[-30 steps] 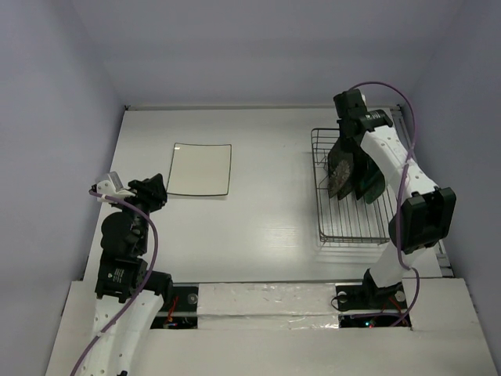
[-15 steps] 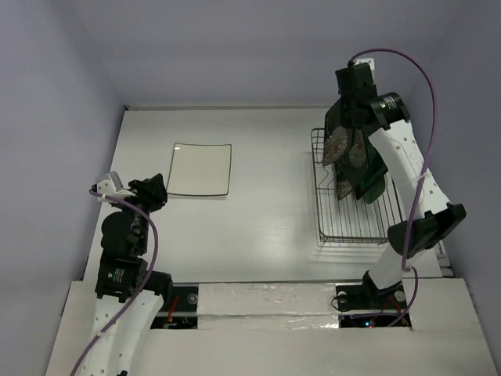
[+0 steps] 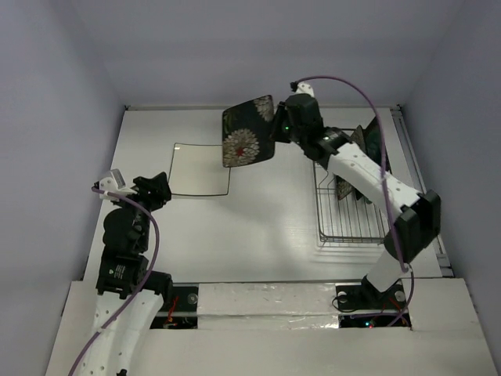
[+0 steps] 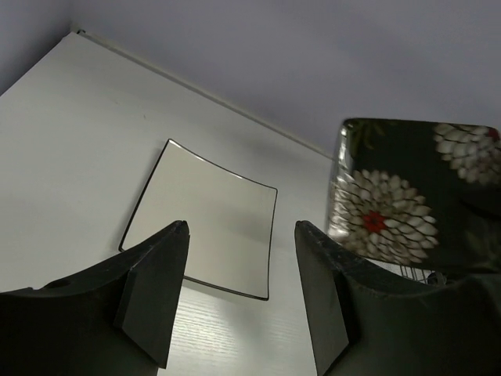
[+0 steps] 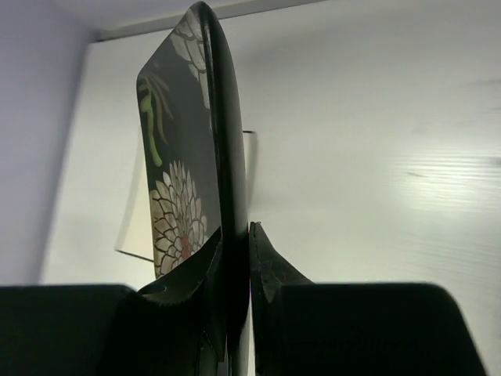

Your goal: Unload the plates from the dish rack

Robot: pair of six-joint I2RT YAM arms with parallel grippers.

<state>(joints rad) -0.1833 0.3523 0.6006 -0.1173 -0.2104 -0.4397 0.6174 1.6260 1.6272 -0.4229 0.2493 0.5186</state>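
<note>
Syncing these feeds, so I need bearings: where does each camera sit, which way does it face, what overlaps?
Top external: above and behind the robot, looking down on the table; left arm and right arm show, dish rack at right.
Left wrist: on the left arm, facing out over the white plate; the open left pincer frames it.
Right wrist: on the right arm, looking along the right pincer, shut on the flowered plate seen edge-on.
Shared: all three show the flowered plate and the white plate.
</note>
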